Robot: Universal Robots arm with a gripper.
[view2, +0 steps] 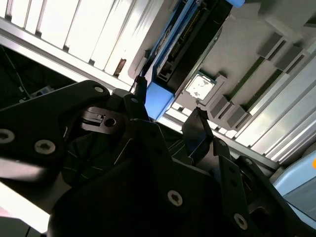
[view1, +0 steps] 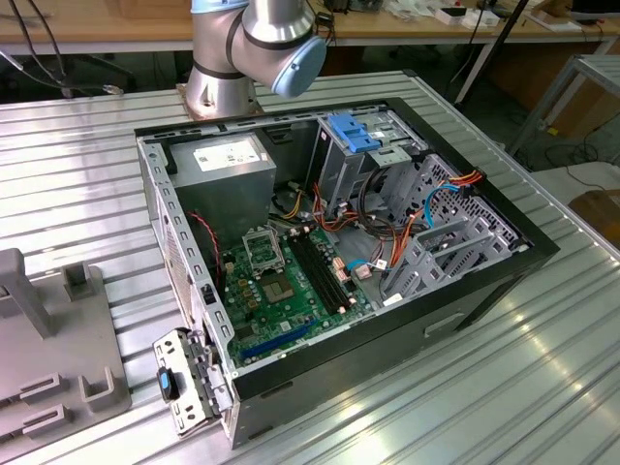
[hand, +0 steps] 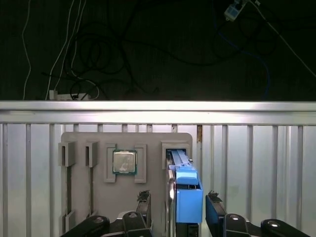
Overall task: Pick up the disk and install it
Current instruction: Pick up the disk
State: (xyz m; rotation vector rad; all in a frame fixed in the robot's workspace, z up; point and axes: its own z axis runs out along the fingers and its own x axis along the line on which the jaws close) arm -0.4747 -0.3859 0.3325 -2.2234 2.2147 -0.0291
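The black gripper [hand: 178, 200] is spread astride the blue-framed grey-metal disk [hand: 188, 195]. The disk is seated in a grey slotted holder [hand: 98, 139].

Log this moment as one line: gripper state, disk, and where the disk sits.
gripper: open, straddling disk | disk: on edge in slot of grey holder | grip: none yet
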